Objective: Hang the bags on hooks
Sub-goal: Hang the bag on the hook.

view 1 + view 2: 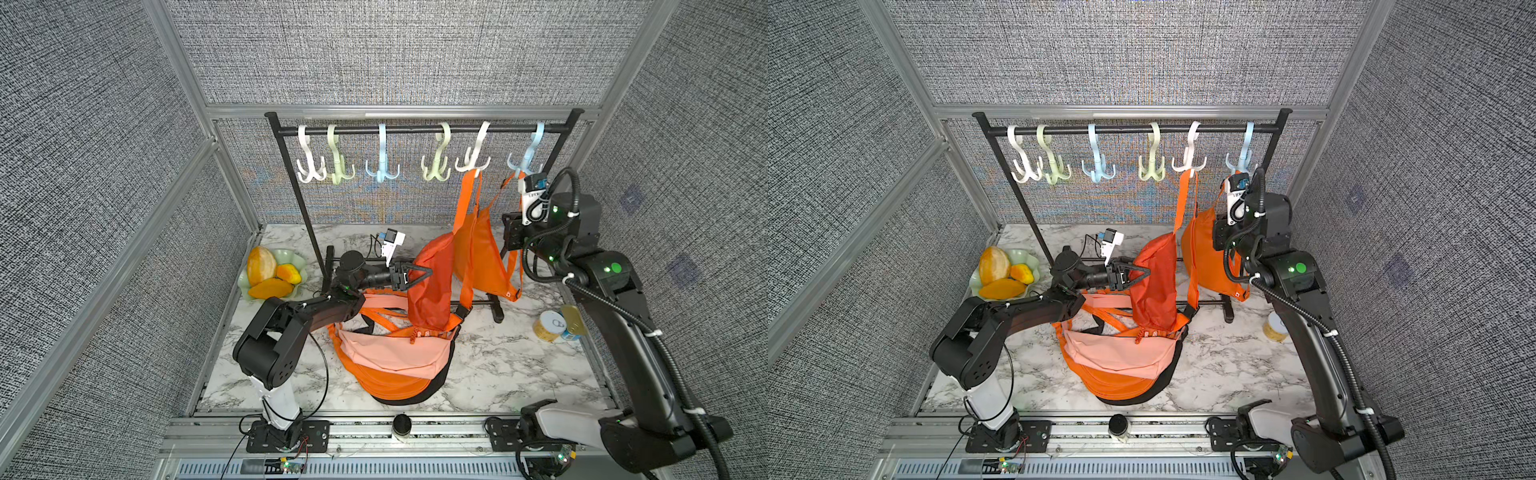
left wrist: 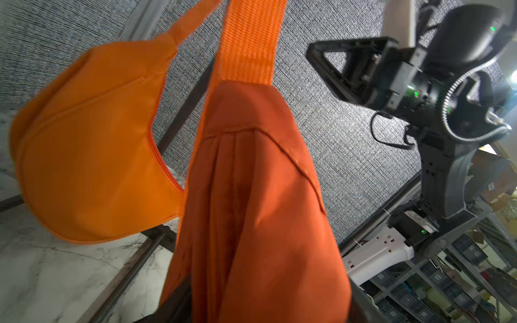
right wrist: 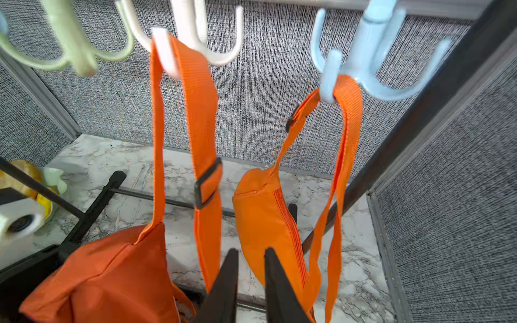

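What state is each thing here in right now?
Dark bag: hanging from white hook.
Bright bag: hanging from blue hook.
Pink bag: lying on table.
Other hooks: empty.
Right gripper: open, empty.
Left gripper: by dark bag, jaws unclear.
Bowl: holds fruit.

The left arm (image 1: 316, 311) stretches low, left claw (image 1: 429, 271) pointing toward the right arm (image 1: 623, 316), whose raised right claw (image 3: 251, 250) stands slightly parted.

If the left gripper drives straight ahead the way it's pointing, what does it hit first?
The darker orange bag hanging from the white hook. The left gripper points into its side, tips close to or against the fabric; depth is unclear.
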Robot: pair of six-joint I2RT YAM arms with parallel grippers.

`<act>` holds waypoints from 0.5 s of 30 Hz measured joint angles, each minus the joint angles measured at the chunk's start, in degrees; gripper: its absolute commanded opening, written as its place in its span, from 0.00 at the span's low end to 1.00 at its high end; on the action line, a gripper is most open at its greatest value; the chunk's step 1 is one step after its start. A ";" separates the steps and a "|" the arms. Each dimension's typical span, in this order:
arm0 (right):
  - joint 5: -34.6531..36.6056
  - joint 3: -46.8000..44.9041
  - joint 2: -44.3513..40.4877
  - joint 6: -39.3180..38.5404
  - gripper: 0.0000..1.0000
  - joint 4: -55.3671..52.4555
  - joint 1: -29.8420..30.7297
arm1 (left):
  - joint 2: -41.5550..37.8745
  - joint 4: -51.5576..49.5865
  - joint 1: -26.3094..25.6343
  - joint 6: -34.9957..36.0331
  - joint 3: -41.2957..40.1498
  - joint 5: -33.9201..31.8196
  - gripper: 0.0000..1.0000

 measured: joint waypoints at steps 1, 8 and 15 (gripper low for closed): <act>1.29 -0.28 -0.76 -0.13 0.29 0.07 1.22 | 0.00 -1.53 0.44 1.01 0.85 -0.35 0.67; 6.45 -8.46 -5.18 -0.07 0.44 1.31 7.82 | -0.20 -21.84 2.25 13.88 10.32 -8.31 0.67; -3.13 -27.96 -8.48 2.16 0.69 7.43 15.04 | -5.99 -28.50 4.83 18.84 7.34 -13.77 0.68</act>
